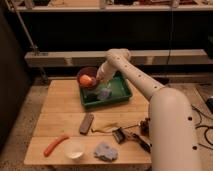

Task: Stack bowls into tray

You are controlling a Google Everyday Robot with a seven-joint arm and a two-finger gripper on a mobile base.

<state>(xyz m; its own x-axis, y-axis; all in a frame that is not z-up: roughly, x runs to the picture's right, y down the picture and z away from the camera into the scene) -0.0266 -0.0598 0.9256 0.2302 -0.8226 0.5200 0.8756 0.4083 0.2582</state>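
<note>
Gripper: I have the gripper over the left end of the green tray, at the far side of the table; its jaws are pinching the rim of the dark bowl.

Dark bowl: the dark bowl hangs in the air above the tray's far-left corner, tilted so its mouth faces toward the camera and to the left. A round bowl, so I read no long axis.

Orange object: one orange object sits inside the held bowl.

Tray: one tray, its long axis running left to right near the far edge of the wooden table. Something pale lies in it; I cannot tell what.

Bowls counted: two — the dark one held, and one white bowl upright near the front edge, left of centre.

Near the front-left corner: one orange carrot-like piece, lying on a slant.

Table centre: one dark flat bar, long axis running front to back.

Front edge: one blue cloth, just right of the white bowl.

Right side: a clutter of dark tools.
</note>
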